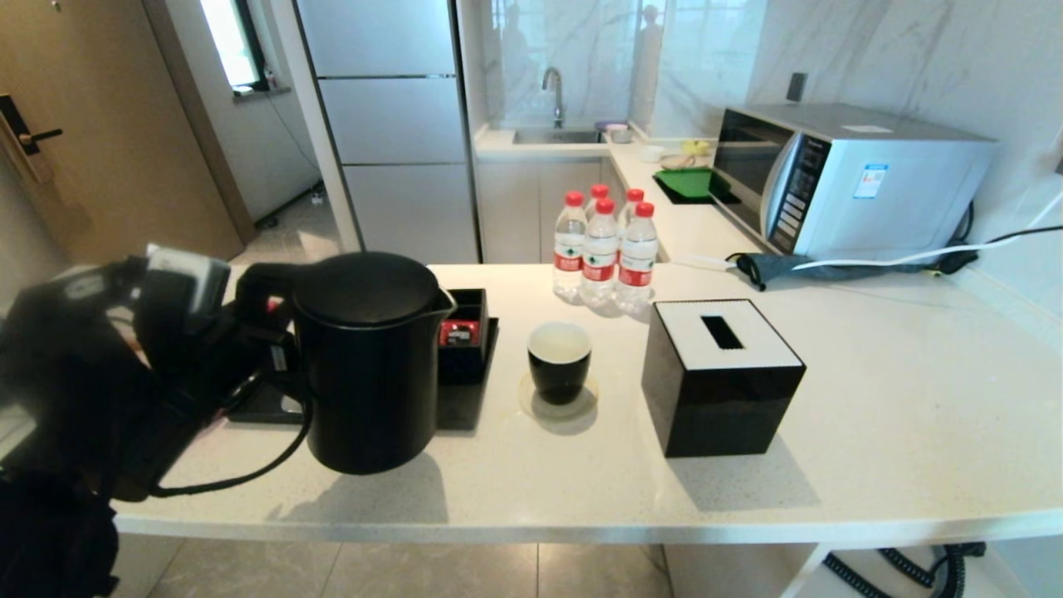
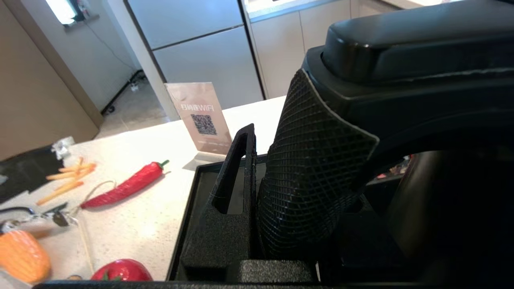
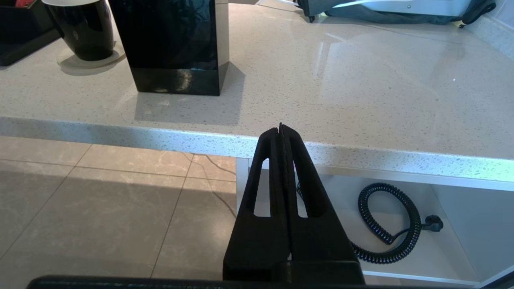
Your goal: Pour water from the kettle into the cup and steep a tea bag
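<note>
Left gripper [image 1: 249,320] sits nearest, lower left of the head view, arm dark and blurred. Its fingers [image 2: 237,168] are clamped around the kettle handle [image 2: 313,176], partly closed with the handle filling the gap. Kettle [image 1: 365,365] stands upright left of centre, lid on, spout facing right; whether its base touches the counter [image 1: 872,415] I can't tell. Black tray [image 1: 473,390] lies just behind and right of the kettle, with a small red packet [image 1: 458,332] in a black holder on it. Cup [image 1: 559,361] is centre frame on a clear coaster, upright, well apart from the kettle; contents not readable, no tea bag visible. Tissue box [image 1: 721,378] stands just right of the cup. Five bottles [image 1: 604,249] cluster behind the cup. Microwave [image 1: 847,178] is at upper right. Right gripper [image 3: 281,132] is parked below the counter edge in its wrist view, fingers pressed together, holding nothing.
</note>
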You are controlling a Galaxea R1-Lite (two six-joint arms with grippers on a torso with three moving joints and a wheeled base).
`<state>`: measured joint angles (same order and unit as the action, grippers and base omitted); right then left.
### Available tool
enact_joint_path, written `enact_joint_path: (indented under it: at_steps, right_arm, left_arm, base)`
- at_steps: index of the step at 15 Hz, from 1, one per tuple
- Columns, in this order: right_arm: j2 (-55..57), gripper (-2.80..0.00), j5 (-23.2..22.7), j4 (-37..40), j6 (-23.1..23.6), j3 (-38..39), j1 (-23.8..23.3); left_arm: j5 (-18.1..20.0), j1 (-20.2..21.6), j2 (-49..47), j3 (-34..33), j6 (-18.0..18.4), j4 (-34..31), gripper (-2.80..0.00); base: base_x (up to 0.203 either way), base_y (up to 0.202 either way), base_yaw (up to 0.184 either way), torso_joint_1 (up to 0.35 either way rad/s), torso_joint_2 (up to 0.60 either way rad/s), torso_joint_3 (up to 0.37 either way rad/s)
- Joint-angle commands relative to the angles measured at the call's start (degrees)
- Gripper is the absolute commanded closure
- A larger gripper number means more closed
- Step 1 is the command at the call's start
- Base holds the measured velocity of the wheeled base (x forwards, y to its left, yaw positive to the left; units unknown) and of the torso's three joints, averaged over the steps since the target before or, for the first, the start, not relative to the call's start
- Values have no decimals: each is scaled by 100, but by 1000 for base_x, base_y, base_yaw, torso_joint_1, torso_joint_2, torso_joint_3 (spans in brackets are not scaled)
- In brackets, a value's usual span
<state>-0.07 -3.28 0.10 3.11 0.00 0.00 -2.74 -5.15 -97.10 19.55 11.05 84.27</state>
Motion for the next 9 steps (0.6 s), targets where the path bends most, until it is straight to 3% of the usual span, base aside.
enact_joint_path:
  at_steps: [1,3,7,9]
  right_arm:
    - [7,0,-6,-1,6,0,0]
    - [7,0,-6,-1,6,0,0]
    - [7,0,-6,-1,6,0,0]
    - [7,0,-6,-1,6,0,0]
  left_arm:
    - [-7,-76,4,69,46,-72,0]
    - [-46,-197,58,192,168,-342,0]
    - [-919,-715,6,612,213,-751,0]
    - [-1102,-856,-66,710,213,-842,0]
  base:
    - [0,0,0,0,0,0]
    - [0,0,0,0,0,0]
    - [0,0,0,0,0,0]
    - [0,0,0,0,0,0]
